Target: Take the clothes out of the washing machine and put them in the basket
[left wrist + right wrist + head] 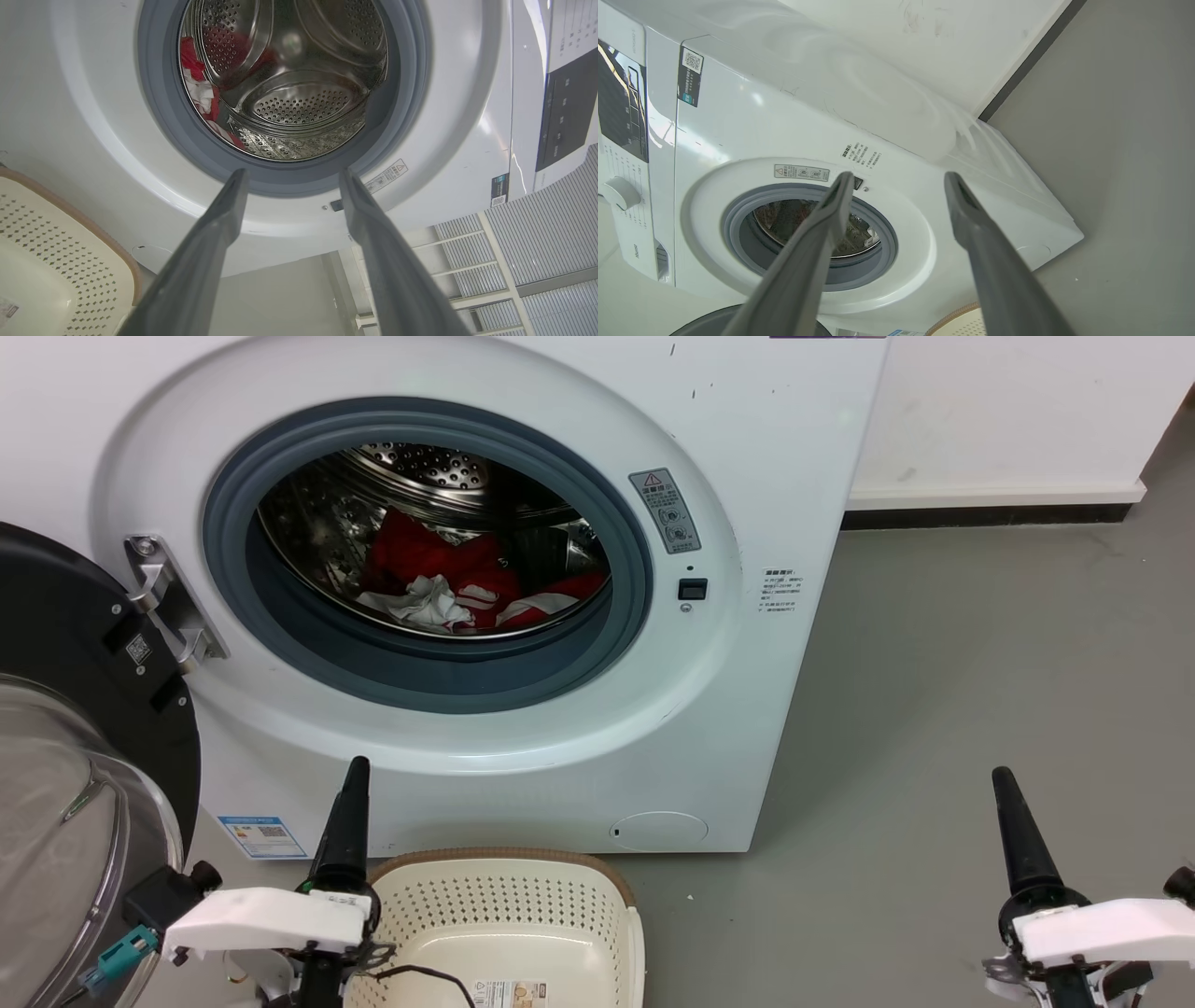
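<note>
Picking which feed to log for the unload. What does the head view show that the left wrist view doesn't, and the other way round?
Head view, not left wrist: the open door swung to the left, its metal hinge, and the right gripper.
Left wrist, not head: the dark control panel and the ribbed grey panels beyond the machine.
Both: the washing machine, the red clothes lying in the drum, the basket on the floor in front of it, and the left gripper, open.
</note>
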{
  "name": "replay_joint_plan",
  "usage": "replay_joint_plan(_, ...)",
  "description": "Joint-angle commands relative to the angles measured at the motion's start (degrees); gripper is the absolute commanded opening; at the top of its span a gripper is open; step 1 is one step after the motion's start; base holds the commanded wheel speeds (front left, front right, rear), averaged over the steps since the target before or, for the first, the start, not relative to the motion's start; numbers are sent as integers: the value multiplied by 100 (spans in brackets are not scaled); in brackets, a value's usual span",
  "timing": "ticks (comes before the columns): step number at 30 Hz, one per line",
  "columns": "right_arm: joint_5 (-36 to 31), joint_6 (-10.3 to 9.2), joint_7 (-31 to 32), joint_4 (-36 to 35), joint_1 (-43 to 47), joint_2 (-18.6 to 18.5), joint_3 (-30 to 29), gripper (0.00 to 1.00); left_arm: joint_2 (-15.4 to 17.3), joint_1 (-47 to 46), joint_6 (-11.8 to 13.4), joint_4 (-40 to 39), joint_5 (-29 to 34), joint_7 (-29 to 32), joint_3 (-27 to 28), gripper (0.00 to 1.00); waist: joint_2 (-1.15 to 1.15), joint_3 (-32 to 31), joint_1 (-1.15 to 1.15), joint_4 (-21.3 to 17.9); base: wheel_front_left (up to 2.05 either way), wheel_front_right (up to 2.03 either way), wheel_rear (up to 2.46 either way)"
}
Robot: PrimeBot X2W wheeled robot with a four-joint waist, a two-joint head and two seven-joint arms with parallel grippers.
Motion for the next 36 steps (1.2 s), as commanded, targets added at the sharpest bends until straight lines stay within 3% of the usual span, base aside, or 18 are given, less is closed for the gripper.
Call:
replay_joint_plan(1, -433, 0, -71, -146, -20, -25, 21, 100, 23, -167, -2, -118, 365, -79, -44, 100, 0, -1, 0, -3, 0, 0, 0)
replay_joint_plan(18, -2230, 0, -405, -306, 174, -27, 27, 100, 84, -175, 11, -180, 2249, -426, -272, 100, 0, -3, 0, 4, 0, 0, 0)
replay_joint_plan(36, -3596, 0, -530, -612, 305, -28, 115, 100, 197, -239, 165, -86, 3635, -718, -514, 100, 0, -1, 0, 20, 0, 0, 0)
